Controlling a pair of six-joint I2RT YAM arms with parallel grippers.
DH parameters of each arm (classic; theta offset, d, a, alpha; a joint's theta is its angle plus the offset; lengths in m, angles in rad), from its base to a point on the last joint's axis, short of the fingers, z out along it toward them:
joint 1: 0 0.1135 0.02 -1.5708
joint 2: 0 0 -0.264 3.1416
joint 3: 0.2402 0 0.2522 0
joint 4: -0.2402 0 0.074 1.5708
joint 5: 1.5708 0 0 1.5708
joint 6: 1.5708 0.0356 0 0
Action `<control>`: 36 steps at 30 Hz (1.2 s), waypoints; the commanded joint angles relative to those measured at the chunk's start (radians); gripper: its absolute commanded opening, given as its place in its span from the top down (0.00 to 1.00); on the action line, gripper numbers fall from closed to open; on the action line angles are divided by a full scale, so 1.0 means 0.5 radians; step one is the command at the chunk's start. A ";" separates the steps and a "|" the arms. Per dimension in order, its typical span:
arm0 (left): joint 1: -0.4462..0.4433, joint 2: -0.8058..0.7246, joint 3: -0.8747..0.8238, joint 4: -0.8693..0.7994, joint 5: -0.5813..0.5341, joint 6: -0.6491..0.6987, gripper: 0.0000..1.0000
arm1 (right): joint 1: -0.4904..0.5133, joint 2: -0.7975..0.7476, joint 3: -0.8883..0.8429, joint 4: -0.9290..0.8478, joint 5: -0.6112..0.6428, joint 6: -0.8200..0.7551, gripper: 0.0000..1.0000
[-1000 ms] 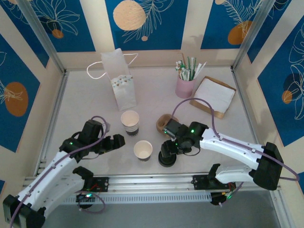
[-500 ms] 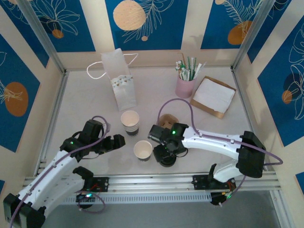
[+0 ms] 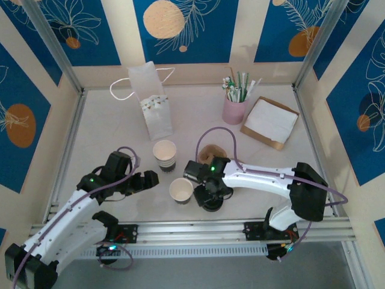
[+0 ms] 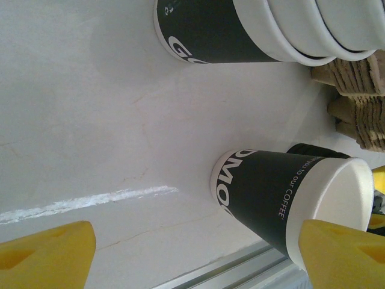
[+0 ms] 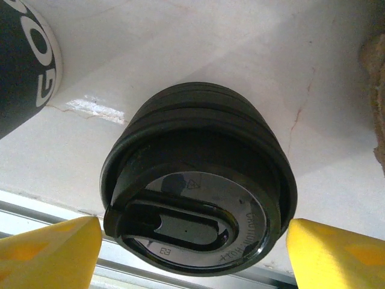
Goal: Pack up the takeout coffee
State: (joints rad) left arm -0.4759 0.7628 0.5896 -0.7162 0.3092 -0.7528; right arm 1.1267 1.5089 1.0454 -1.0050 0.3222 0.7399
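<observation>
**Cup upright, both end effectors released**

The cup (image 3: 181, 190) is stood upright near the front of the surface (image 3: 108, 132), axis vertical, mouth up. A cup stack (image 3: 164, 155) is set behind it and lids (image 5: 198, 180) just right. The left end effector (image 4: 195, 253) is held spread beside the cup. The right end effector (image 5: 192, 250) is spread astride the lids.
</observation>
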 commanded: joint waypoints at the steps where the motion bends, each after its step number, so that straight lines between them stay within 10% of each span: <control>1: 0.022 0.007 -0.005 0.024 -0.011 0.030 0.13 | 0.019 0.036 0.033 -0.008 -0.017 0.002 0.19; 36: 0.022 0.007 0.023 -0.009 -0.019 0.044 0.13 | 0.025 0.078 0.063 -0.021 -0.012 -0.001 0.25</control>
State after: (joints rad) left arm -0.4751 0.7700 0.5900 -0.7143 0.3065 -0.7502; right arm 1.1316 1.5482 1.0592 -1.0031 0.3222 0.7322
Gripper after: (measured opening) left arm 0.874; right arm 0.758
